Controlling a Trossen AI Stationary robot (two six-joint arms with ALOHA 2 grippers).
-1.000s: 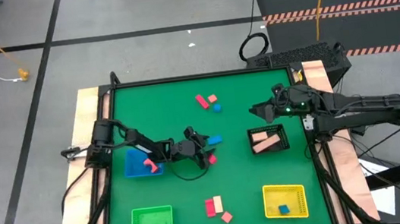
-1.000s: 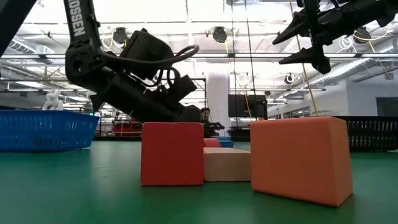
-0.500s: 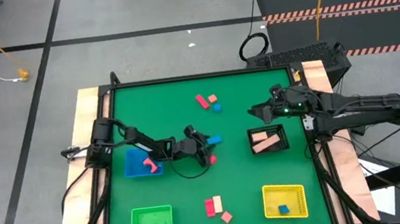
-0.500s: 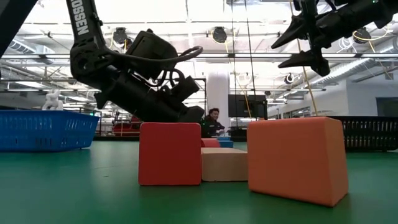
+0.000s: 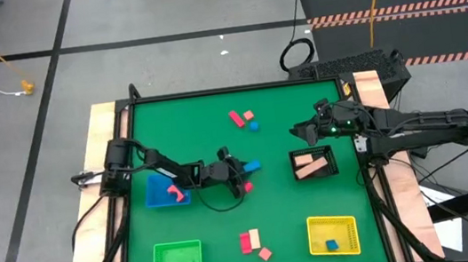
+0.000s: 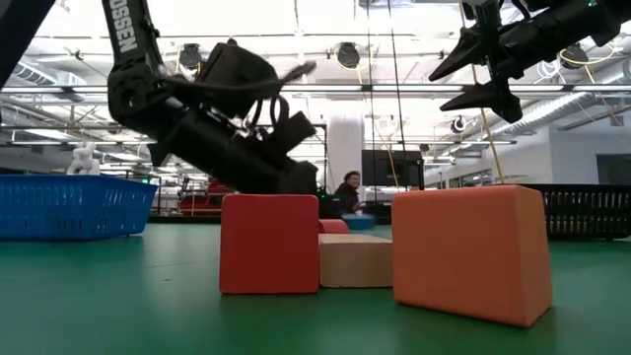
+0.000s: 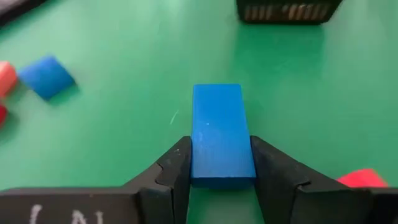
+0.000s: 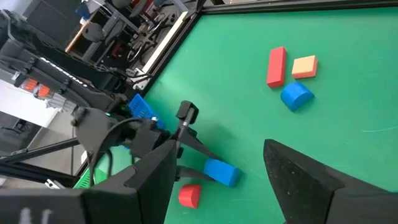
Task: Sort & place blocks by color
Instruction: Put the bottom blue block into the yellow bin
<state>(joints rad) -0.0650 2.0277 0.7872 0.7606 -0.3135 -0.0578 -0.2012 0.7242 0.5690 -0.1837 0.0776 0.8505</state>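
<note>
A blue bar block lies at mid-table, and my left gripper is shut on it; both also show in the high view, the gripper and the bar. A red block lies just beside the fingers. Red, salmon and blue blocks lie farther back. Red, cream and salmon blocks sit near the front edge. My right gripper hangs open, high above the far side of the black tray. My left gripper pinches the blue bar by its two long sides, at the end nearest the wrist, between its two fingers. The fingers come slanting down from the table's left and lie along the bar. Whether the bar rests on the mat, I cannot tell.
A blue tray holding a pink piece stands under my left arm. The black tray holds salmon blocks. A green tray and a yellow tray with a blue block stand at the front. Bare green mat lies between them.
My left gripper's fingers have shut on the blue bar. In the low view the arm has risen and tipped slightly. The bar has stayed about where it was.
</note>
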